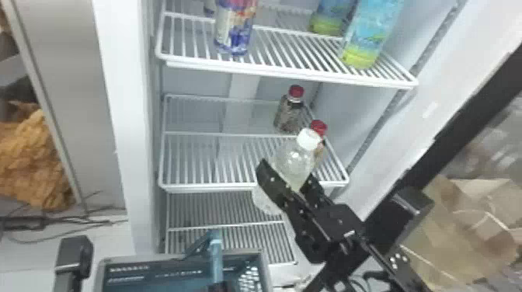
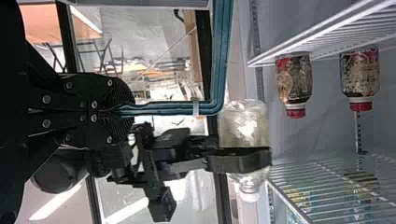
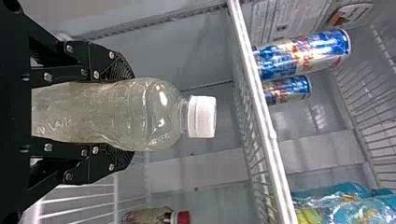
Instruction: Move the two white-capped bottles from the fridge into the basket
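Observation:
In the head view my right gripper (image 1: 290, 179) is shut on a clear white-capped bottle (image 1: 296, 159), upright but leaning, in front of the middle shelf. The right wrist view has the bottle (image 3: 140, 114) between both fingers of that gripper (image 3: 127, 114), its cap beyond the tips. At the bottom edge of the head view, my left gripper (image 1: 220, 287) is at the handle of the basket (image 1: 262, 254). In the left wrist view this gripper (image 2: 125, 110) is shut on the blue handle (image 2: 173, 108); farther off is the held bottle (image 2: 243, 123).
Two red-capped bottles, one at the back (image 1: 289, 114) and one partly behind the held bottle, stand on the middle shelf (image 1: 209, 185). The upper shelf (image 1: 287, 73) holds a can (image 1: 235, 29) and blue-green bottles (image 1: 373, 31). The fridge's left wall (image 1: 132, 116) rises beside the shelves.

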You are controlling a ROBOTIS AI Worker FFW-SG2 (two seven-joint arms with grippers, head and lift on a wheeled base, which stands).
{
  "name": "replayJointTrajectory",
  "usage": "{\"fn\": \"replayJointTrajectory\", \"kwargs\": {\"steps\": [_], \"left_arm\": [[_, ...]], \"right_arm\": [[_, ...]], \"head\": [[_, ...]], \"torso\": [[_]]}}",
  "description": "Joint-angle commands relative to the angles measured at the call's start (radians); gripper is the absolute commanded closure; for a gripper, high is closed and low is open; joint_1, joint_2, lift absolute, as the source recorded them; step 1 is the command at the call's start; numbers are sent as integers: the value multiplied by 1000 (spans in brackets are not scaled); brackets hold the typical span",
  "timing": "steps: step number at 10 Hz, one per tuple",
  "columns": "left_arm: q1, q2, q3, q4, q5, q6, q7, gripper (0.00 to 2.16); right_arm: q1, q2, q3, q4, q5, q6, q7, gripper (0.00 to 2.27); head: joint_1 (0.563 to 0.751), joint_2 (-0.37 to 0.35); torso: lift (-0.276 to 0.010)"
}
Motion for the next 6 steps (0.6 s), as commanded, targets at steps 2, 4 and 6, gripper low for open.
{"fn": "replayJointTrajectory", "kwargs": {"steps": [2, 4, 6], "left_arm": [[0, 0, 0, 0, 0, 0, 0, 1154], [0, 2, -2, 0, -2, 0, 0, 1154], [-2, 2, -4, 0, -4, 0, 0, 1154]], "right_arm": [[103, 4, -49, -150, 4, 201, 39, 851], [110, 24, -119, -204, 30, 400, 99, 849], [78, 36, -177, -214, 56, 633, 168, 848]], "head": [[695, -341], [695, -348], [695, -350]], "torso": [[-260], [-260], [-260]]}}
